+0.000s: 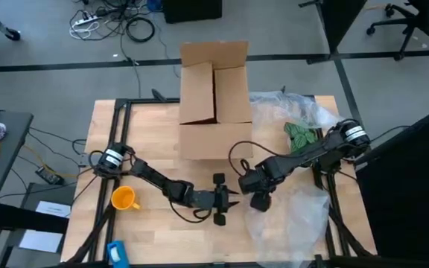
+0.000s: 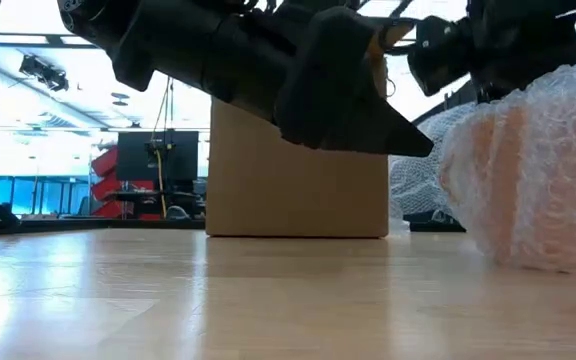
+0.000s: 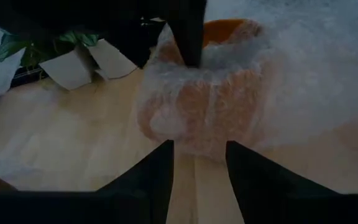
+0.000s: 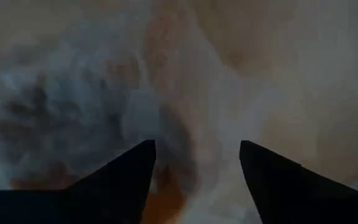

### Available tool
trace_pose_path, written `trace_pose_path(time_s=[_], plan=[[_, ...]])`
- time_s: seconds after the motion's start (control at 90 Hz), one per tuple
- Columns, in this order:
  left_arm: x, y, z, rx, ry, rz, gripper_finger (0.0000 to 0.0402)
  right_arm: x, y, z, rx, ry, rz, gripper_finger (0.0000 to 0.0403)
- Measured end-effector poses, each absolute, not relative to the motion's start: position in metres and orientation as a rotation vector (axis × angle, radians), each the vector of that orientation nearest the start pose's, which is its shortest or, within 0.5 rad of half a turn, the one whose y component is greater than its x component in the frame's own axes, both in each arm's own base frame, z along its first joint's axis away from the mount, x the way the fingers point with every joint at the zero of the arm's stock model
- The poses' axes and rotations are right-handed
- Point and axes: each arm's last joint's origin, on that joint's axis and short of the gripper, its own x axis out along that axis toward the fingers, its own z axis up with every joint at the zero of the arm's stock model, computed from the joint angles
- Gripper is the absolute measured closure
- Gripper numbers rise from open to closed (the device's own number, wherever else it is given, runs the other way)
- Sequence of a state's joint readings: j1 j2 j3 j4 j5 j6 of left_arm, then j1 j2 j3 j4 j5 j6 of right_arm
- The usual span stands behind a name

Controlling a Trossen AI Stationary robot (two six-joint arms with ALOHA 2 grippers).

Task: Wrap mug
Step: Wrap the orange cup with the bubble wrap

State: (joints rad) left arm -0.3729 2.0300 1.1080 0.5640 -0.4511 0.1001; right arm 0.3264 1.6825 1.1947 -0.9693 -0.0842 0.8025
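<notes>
I have the left gripper (image 1: 234, 196) low over the table (image 1: 151, 130) in front of the box (image 1: 214, 112), its fingers (image 3: 157, 177) spread with a clear gap and holding nothing; their tips sit just short of the wrapped mug (image 3: 210, 106), an orange cup shape swathed in bubble wrap with its orange rim showing at the top. The right gripper (image 1: 260, 199) is directly over that bundle, fingers (image 4: 120, 183) set well apart, and from the left wrist camera I see one of them reaching down onto the wrap at the rim; whether it pinches the plastic I cannot tell. The loose sheet (image 1: 296, 219) trails off toward the right side of the table. A second, bare mug (image 1: 124, 198) stands well apart, near the left arm's base, handle pointing toward the middle of the table.
</notes>
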Motion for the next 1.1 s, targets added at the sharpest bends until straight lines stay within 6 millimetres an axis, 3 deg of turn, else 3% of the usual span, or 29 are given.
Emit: trace_pose_path(time_s=[0.144, 0.267, 0.4, 0.533, 0.811, 1.1], plan=[[0.395, -0.141, 0.146, 0.269, 0.365, 0.075, 0.0271, 0.288, 0.101, 0.193, 0.517, 1.444, -0.246, 0.0186], [0.391, -0.141, 0.155, 0.345, 0.374, 0.121, 0.0271, 0.284, 0.103, 0.189, 0.471, 1.438, -0.290, 0.0218], [0.387, -0.140, 0.165, 0.421, 0.383, 0.210, 0.0271, 0.283, 0.113, 0.192, 0.408, 1.393, -0.298, 0.0299], [0.381, -0.140, 0.180, 0.408, 0.391, 0.170, 0.0271, 0.282, 0.124, 0.197, 0.349, 1.366, -0.271, 0.0386], [0.349, -0.145, 0.219, 0.398, 0.483, 0.066, 0.0271, 0.290, 0.143, 0.216, 0.067, 1.167, -0.195, 0.0398], [0.282, -0.152, 0.257, 0.356, 0.669, 0.086, 0.0271, 0.339, 0.147, 0.237, -0.294, 0.676, -0.046, 0.0401]])
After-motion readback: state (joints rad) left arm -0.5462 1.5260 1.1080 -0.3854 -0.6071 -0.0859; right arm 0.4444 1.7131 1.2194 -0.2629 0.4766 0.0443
